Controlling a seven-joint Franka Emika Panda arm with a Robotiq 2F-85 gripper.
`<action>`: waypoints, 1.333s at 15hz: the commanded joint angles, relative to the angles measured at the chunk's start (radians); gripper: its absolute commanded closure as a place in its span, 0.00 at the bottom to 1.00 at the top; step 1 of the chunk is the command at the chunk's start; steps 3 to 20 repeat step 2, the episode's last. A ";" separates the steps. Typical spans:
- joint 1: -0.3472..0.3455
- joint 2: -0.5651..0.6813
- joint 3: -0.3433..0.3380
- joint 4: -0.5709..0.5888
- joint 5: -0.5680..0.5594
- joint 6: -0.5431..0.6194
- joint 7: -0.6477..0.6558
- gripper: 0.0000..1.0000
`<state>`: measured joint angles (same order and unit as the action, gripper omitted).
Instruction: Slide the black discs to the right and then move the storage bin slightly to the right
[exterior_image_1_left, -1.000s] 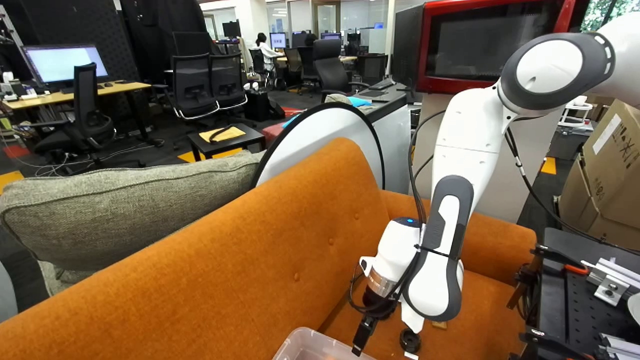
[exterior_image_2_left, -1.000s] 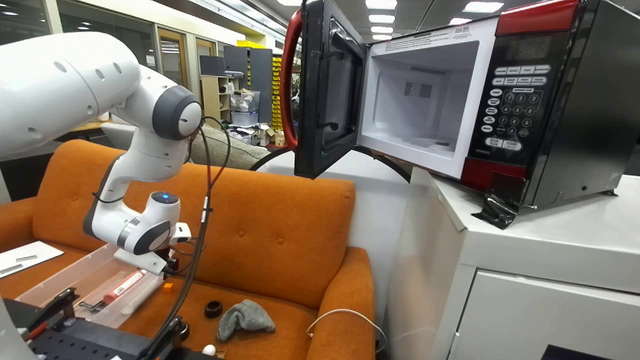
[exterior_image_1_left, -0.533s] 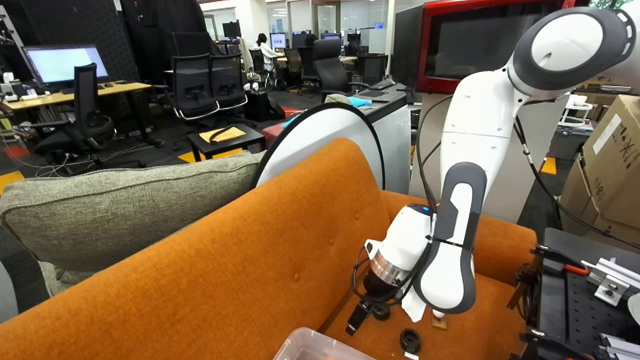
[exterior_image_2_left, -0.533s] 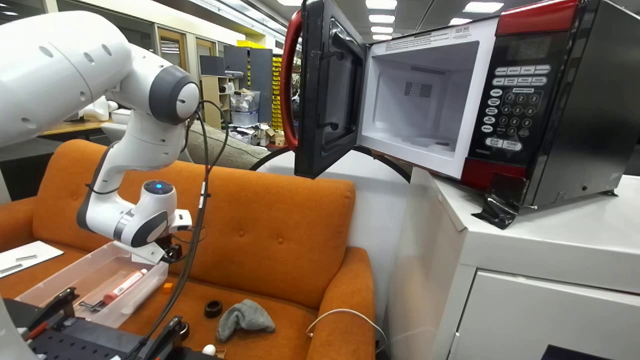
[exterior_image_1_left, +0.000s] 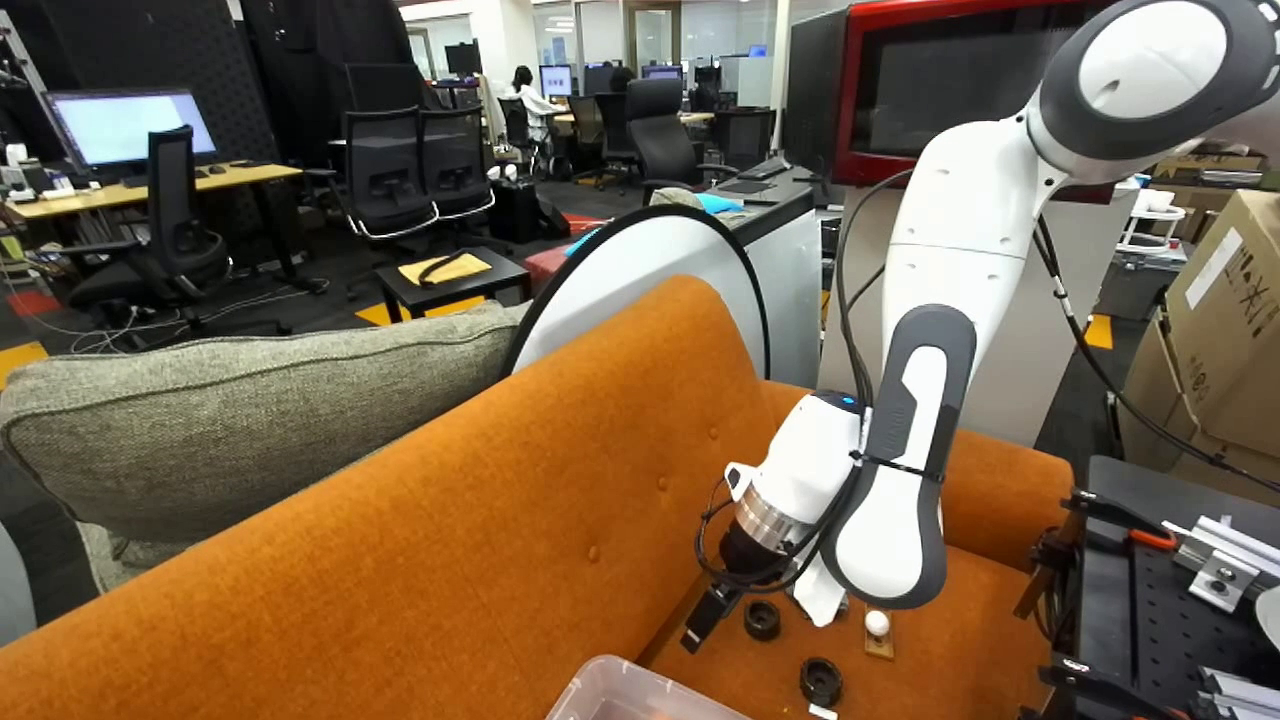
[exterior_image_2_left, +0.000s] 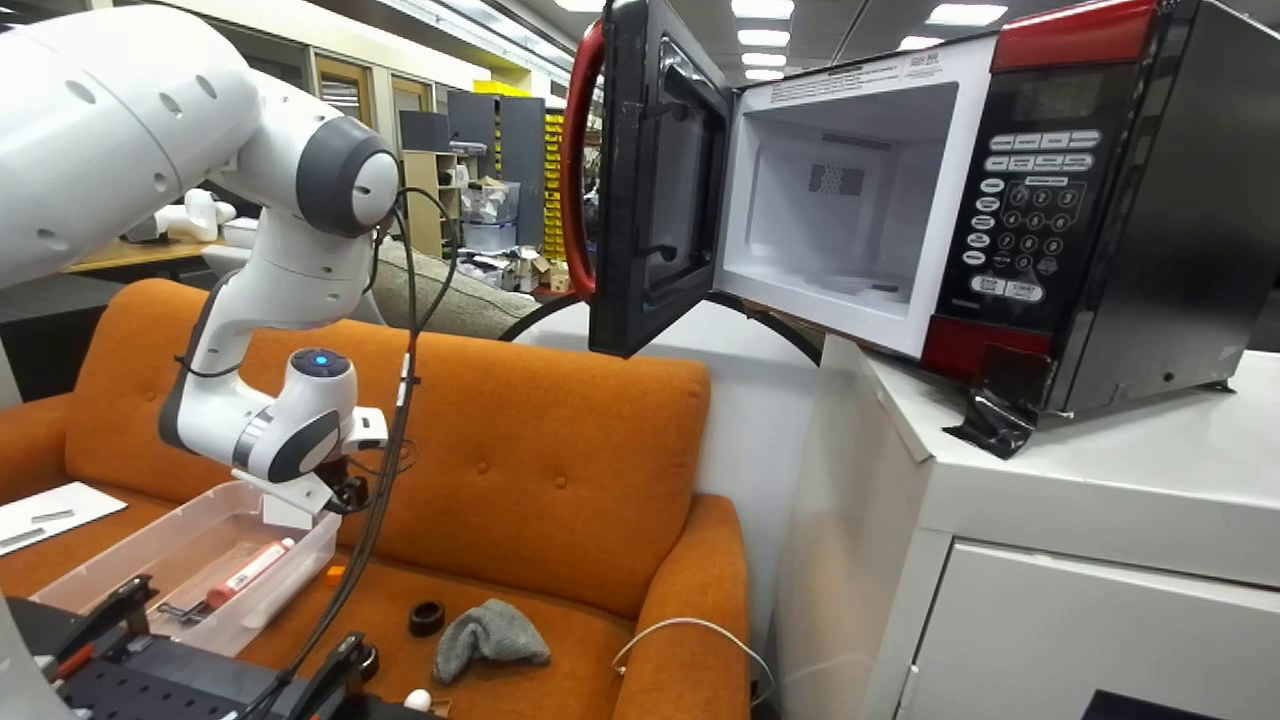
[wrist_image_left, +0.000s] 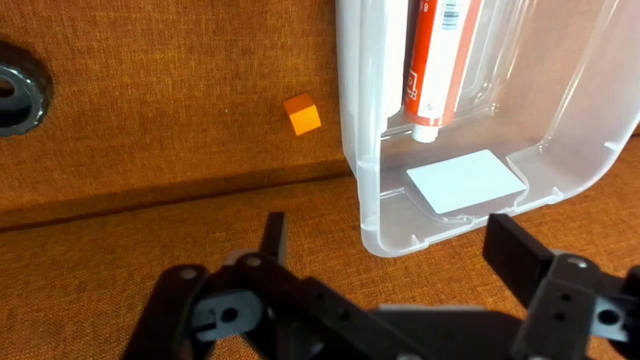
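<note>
A clear plastic storage bin (wrist_image_left: 369, 165) lies on the orange sofa seat and also shows in both exterior views (exterior_image_1_left: 625, 685) (exterior_image_2_left: 310, 575). It holds a red-and-white tube (wrist_image_left: 442, 65) and a white card (wrist_image_left: 465, 181). Two black discs (exterior_image_1_left: 762, 620) (exterior_image_1_left: 820, 682) lie apart on the seat beside the bin. One disc shows at the wrist view's left edge (wrist_image_left: 37, 90); an exterior view shows one disc fully (exterior_image_2_left: 427, 618) and one partly hidden (exterior_image_2_left: 370, 662). My gripper (wrist_image_left: 387, 220) is open and empty above the bin's near corner; its fingers also show in an exterior view (exterior_image_1_left: 703, 628).
A small orange cube (wrist_image_left: 303, 114) lies between disc and bin. A grey cloth (exterior_image_2_left: 492, 640) and a white ball on a wooden block (exterior_image_1_left: 878, 625) are on the seat. The sofa backrest (exterior_image_1_left: 560, 480) stands close behind the gripper. A black clamp rack (exterior_image_1_left: 1160, 600) borders the seat.
My arm has risen and drawn back, and the gripper is higher above the bin. A disc and the white ball have come into view from behind the arm. The bin and discs have not moved.
</note>
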<state>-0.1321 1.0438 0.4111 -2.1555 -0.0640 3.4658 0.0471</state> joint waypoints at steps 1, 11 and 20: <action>0.006 -0.001 -0.008 0.002 -0.017 -0.001 0.020 0.00; 0.006 -0.001 -0.008 0.002 -0.017 -0.001 0.020 0.00; 0.006 -0.001 -0.008 0.002 -0.017 -0.001 0.020 0.00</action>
